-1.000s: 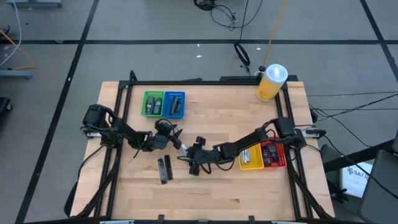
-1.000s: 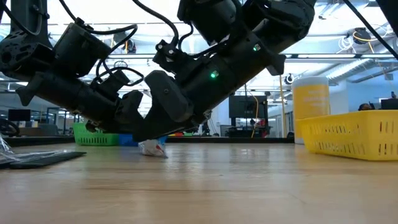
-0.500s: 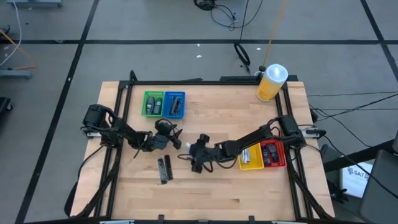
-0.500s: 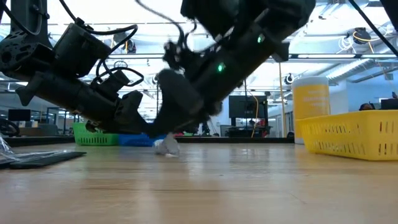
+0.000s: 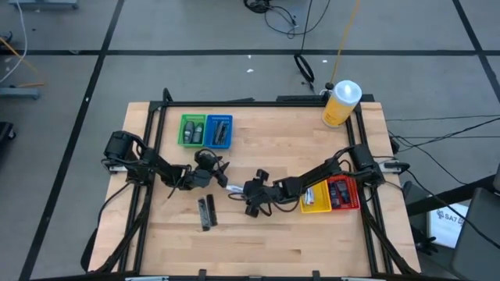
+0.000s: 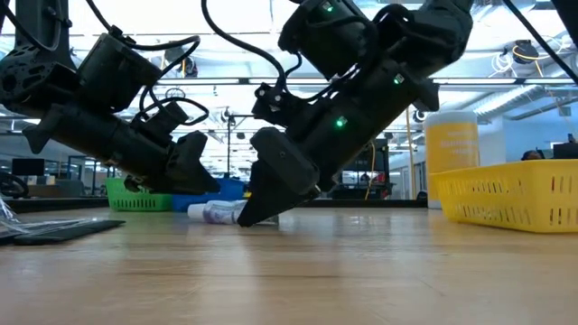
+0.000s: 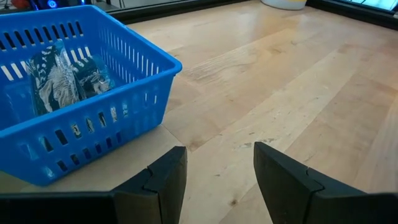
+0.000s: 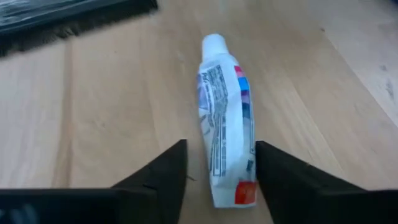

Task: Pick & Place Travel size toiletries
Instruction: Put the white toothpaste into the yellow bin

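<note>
A white mini tube (image 8: pixel 222 134) with blue and red print lies flat on the table, cap end pointing away from my right gripper (image 8: pixel 221 186). That gripper is open, with one finger on either side of the tube's crimped end (image 8: pixel 241 194) and a gap showing on one side only. In the high view the tube (image 5: pixel 232 188) sits between both grippers. Dark flat packets (image 5: pixel 206 212) lie nearer the near edge. My left gripper (image 7: pixel 217 180) is open and hovers beside the blue tray (image 7: pixel 146 68), which holds dark packets (image 7: pixel 62 78).
The green tray (image 5: pixel 191 129) and blue tray (image 5: pixel 219 131) stand toward the far left. The yellow tray (image 5: pixel 314 198) and red tray (image 5: pixel 342 193) sit at the right edge. A large yellow bottle (image 5: pixel 341 103) stands in the far right corner. Bare wood lies along the near edge.
My right gripper has drawn back a little toward the table's right edge. The white tube, seen end-on under that gripper before, now lies lengthwise on the table in front of its fingertips.
</note>
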Motion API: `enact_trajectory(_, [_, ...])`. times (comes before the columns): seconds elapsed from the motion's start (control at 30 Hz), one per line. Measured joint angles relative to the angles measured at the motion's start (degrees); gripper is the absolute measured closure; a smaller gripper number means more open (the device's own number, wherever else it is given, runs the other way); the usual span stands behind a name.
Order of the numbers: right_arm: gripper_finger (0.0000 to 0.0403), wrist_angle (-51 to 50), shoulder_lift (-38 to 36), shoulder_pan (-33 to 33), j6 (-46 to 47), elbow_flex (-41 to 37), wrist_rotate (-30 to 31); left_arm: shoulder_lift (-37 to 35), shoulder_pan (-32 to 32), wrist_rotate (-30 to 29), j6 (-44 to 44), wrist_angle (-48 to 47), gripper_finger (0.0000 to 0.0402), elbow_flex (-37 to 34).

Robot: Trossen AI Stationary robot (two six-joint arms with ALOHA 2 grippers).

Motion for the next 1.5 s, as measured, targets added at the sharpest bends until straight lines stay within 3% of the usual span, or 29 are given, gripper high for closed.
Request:
enact_trajectory(0.17, [0.0301,4.5,0.1,0.0,-4.5,-1.2,-0.3,0.0,0.0,0.1,0.1,0.0,0.0217,0.0])
enact_trajectory(0.37, [0.0386,-3.6,-5.5,0.7,-4.8,-1.2,-4.8,0.0,0.0,0.1,0.0,0.0,0.0217,0.0])
enact_trajectory(0.53, [0.0387,-18.4,-15.2,2.7,0.0,-1.2,-7.0,0.0,0.0,0.1,0.0,0.0,0.0217,0.0])
enact_trajectory(0.67, [0.0388,-37.2,-25.9,4.0,11.5,-1.2,-11.9,0.0,0.0,0.1,0.1,0.0,0.0218,0.0])
enact_trajectory(0.83, [0.0391,-63.1,-38.8,5.8,35.8,-1.1,-19.3,0.0,0.0,0.1,0.0,0.0,0.0217,0.0])
enact_trajectory(1.0, [0.0392,-78.7,-47.5,9.6,58.1,-2.5,-19.1,0.0,0.0,0.1,-0.1,0.0,0.0218,0.0])
enact_trajectory(1.17, [0.0382,-76.1,-50.2,11.8,68.7,-10.1,-18.0,0.0,0.0,0.1,-0.1,0.0,0.0217,0.0])
enact_trajectory(1.4, [0.0383,-62.5,-49.8,10.9,69.3,-21.2,-19.6,0.0,0.0,0.0,-0.1,0.0,0.0217,0.0])
enact_trajectory(1.5, [0.0383,-61.1,-49.9,10.1,69.1,-23.3,-19.4,0.0,0.0,0.0,-0.1,0.0,0.0218,0.0])
